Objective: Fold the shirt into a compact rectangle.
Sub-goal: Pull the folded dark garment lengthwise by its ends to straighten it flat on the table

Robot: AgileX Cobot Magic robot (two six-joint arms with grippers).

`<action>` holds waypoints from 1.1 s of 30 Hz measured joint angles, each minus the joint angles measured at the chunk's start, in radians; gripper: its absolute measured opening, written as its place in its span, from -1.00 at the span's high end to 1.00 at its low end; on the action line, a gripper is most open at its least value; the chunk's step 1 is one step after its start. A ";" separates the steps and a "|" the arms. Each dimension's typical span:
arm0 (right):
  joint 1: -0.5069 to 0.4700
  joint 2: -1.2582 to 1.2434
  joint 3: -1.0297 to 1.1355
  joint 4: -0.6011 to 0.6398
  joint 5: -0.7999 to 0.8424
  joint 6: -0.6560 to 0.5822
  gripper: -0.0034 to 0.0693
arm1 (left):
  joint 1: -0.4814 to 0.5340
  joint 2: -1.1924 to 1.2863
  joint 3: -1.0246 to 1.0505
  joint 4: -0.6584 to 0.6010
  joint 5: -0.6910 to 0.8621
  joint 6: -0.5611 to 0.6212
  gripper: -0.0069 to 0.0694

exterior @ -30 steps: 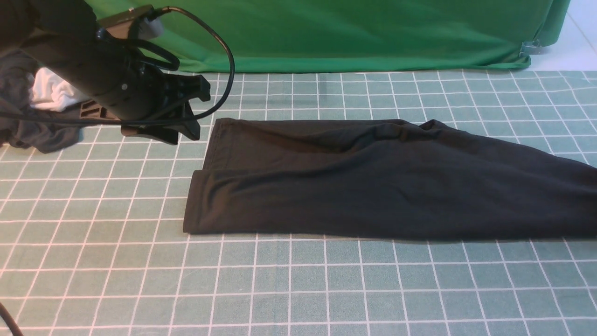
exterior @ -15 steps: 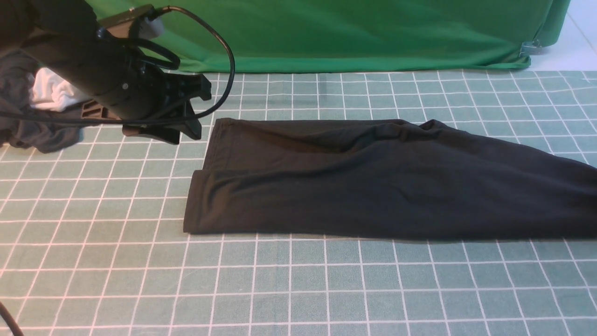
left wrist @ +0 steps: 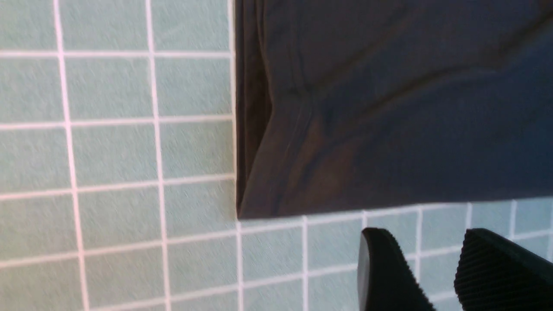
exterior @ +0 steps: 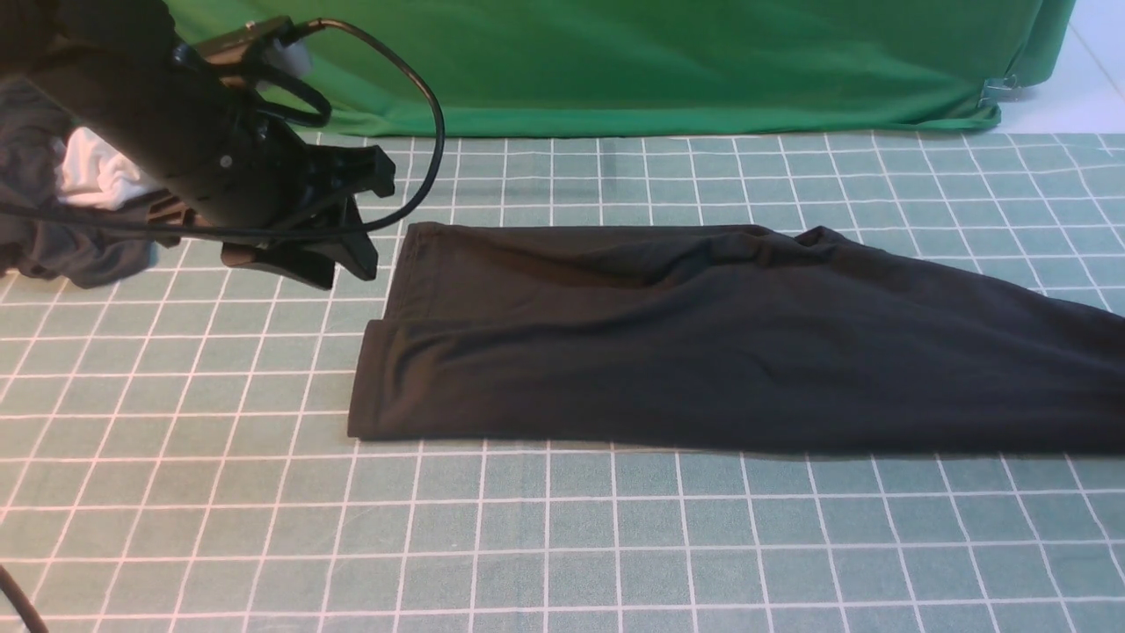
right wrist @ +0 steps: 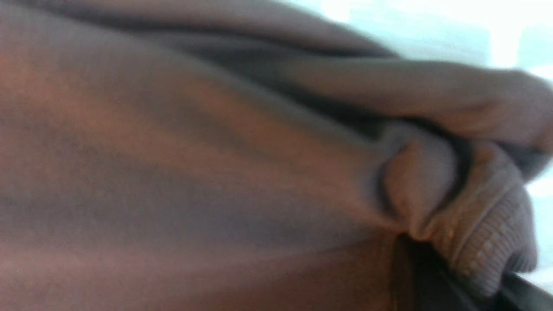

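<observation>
The black shirt (exterior: 703, 343) lies as a long folded band across the gridded mat, its right end running out of the front view. My left gripper (exterior: 369, 215) hovers open just beyond the shirt's far left corner. In the left wrist view its fingers (left wrist: 380, 268) stand apart over bare mat, beside the shirt (left wrist: 389, 108) and clear of its corner. The right arm is out of the front view. Dark shirt fabric (right wrist: 173, 151) fills the right wrist view, and my right gripper (right wrist: 475, 276) is shut on a bunched ribbed edge (right wrist: 488, 233) of it.
A dark garment bunched with a white cloth (exterior: 79, 202) sits at the far left, behind the left arm. A green backdrop (exterior: 615, 61) hangs along the back edge of the mat (exterior: 562, 545). The left arm's cable (exterior: 426, 105) loops above the mat.
The left arm has barely moved, its gripper still open. The shirt has barely shifted in the front view.
</observation>
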 joint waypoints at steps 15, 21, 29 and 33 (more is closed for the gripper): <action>-0.076 -0.167 -0.013 -0.011 0.044 0.045 0.85 | 0.000 -0.046 0.068 -0.118 -0.026 0.033 0.19; -0.034 -0.217 -0.050 0.000 0.073 0.050 0.85 | -0.043 0.031 0.089 -0.306 -0.132 0.173 0.22; -0.016 -0.217 -0.050 0.007 0.112 0.052 0.85 | -0.170 0.236 0.089 -0.278 -0.333 0.215 0.55; -0.016 -0.225 -0.050 0.022 0.125 0.054 0.85 | -0.172 0.332 0.090 -0.200 -0.338 0.185 0.70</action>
